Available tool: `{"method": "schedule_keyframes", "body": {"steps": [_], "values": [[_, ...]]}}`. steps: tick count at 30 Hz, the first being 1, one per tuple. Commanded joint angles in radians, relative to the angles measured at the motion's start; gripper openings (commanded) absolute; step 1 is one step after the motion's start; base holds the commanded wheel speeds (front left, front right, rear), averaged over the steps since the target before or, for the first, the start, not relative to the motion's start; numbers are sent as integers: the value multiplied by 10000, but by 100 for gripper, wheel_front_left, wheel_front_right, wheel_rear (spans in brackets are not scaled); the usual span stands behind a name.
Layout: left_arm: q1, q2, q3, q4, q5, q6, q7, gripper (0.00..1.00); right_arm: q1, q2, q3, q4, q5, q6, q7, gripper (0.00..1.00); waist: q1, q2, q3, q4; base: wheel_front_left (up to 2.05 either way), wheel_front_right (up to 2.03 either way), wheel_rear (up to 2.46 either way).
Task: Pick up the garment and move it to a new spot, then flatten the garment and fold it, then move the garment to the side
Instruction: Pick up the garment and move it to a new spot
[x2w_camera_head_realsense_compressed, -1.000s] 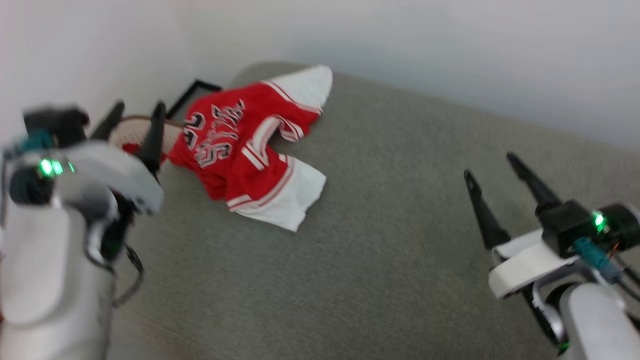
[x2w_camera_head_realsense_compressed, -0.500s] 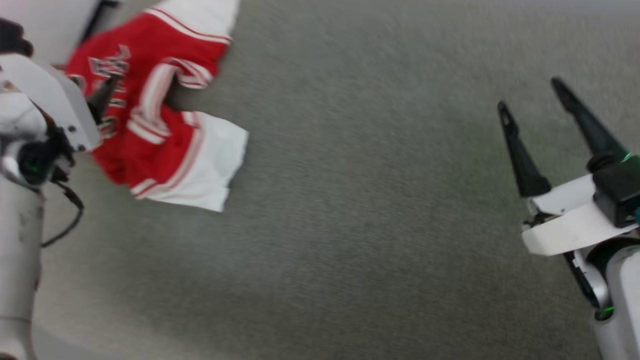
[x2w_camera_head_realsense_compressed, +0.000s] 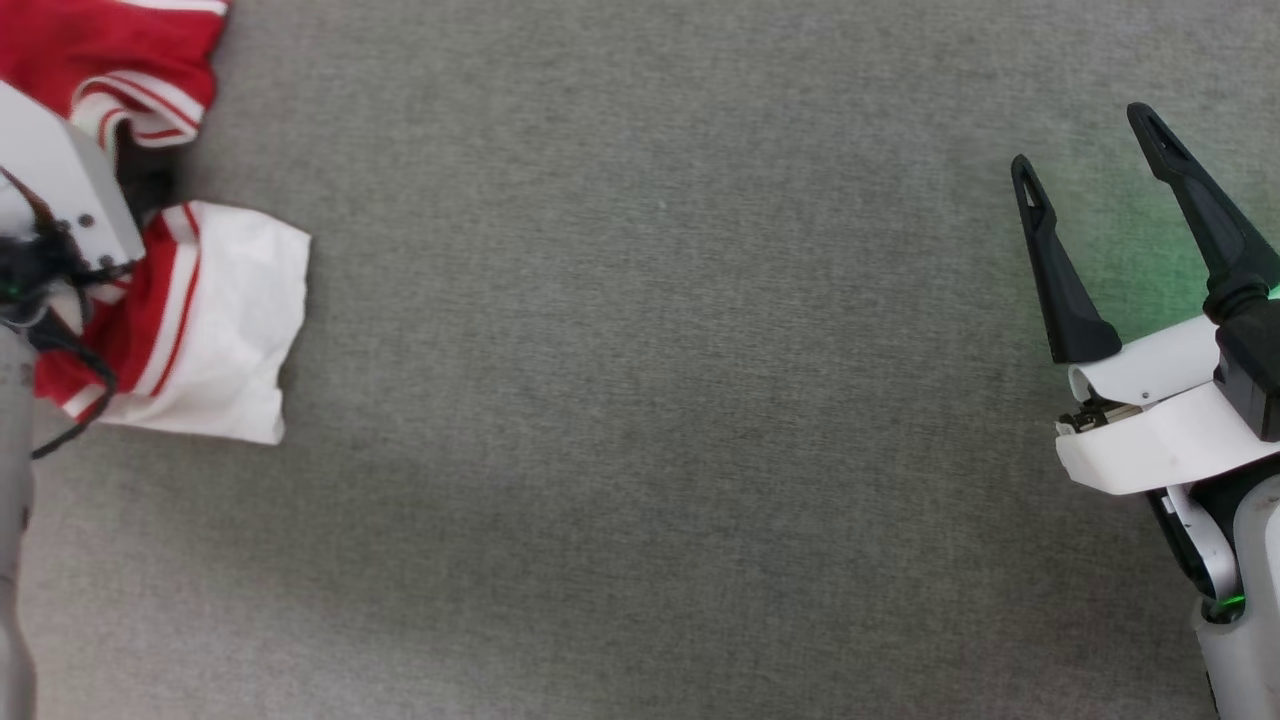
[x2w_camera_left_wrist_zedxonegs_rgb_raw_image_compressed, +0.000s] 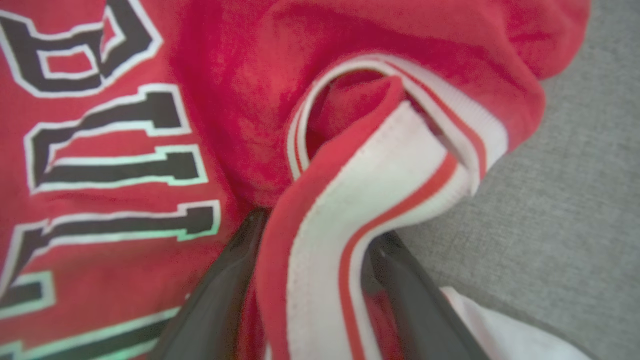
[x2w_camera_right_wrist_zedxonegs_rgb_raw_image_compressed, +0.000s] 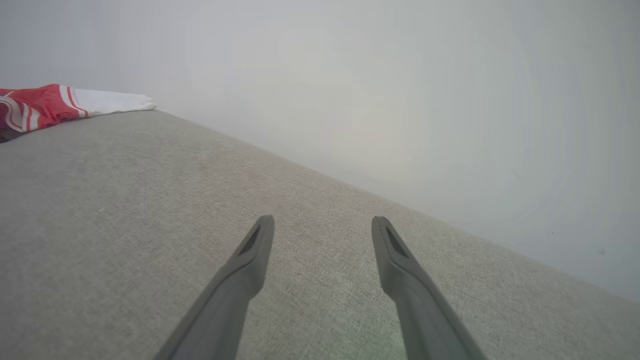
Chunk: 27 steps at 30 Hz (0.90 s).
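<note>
**Head view.** The garment is at the left edge, upper to middle, and lies rumpled on the grey fabric surface. Its body is red, and one white sleeve is spread toward frame centre. The left arm's pale housing overlaps the garment at the far left, and its fingers are hidden there. The right hand is at the right edge, well apart from the garment. Its two dark fingers are wide apart with nothing between them.

**Left wrist view.** The left hand rises from bottom centre with its fingers apart. They straddle a fold of red-white striped trim, and the cloth between them is not pinched. Black lettering with white outlines is at the left, and grey surface shows at the right.

**Right wrist view.** The fingers are spread over bare surface. The garment is small at the upper left edge. A pale wall stands behind.
</note>
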<state>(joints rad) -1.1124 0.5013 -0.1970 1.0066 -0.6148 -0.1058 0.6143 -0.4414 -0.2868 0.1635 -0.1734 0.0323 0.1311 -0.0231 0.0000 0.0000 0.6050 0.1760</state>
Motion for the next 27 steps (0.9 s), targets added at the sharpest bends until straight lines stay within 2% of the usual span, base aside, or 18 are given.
{"method": "schedule_keyframes", "body": {"steps": [1, 2, 3, 9, 16, 22, 27], "values": [[510, -725, -312, 447, 1, -103, 48, 100, -80, 13, -29, -40, -52, -6, -2, 100, 0, 0, 188, -211, 0, 0, 0], [496, -782, -352, 577, 5, -133, -16, 89, -88, 14, -28, -24, -50, -6, -14, 100, 0, 0, 137, -197, 0, 0, 0], [468, -820, -403, 666, 6, -166, -103, 0, -86, 23, -31, -3, -42, -6, -11, 100, 0, 0, 79, -182, 0, 0, 0], [13, -356, -509, 917, 139, -201, -851, 0, 156, 115, -129, 226, 41, -6, -118, 100, 0, 0, -471, -21, 0, 0, 0], [-709, 270, -829, 540, 402, -255, -1748, 0, 672, 306, -344, 649, 93, -6, -324, 100, 0, 0, -1442, 277, 0, 0, 0], [-1035, 589, -1335, -53, 664, -251, -2419, 0, 1160, 573, -466, 956, 105, -6, -506, 100, 0, 0, -2330, 496, 0, 0, 0], [-1354, 950, -1840, -946, 593, -253, -2474, 0, 1509, 753, -585, 1194, 141, -6, -697, 100, 0, 0, -3108, 588, 0, 0, 0]]}}
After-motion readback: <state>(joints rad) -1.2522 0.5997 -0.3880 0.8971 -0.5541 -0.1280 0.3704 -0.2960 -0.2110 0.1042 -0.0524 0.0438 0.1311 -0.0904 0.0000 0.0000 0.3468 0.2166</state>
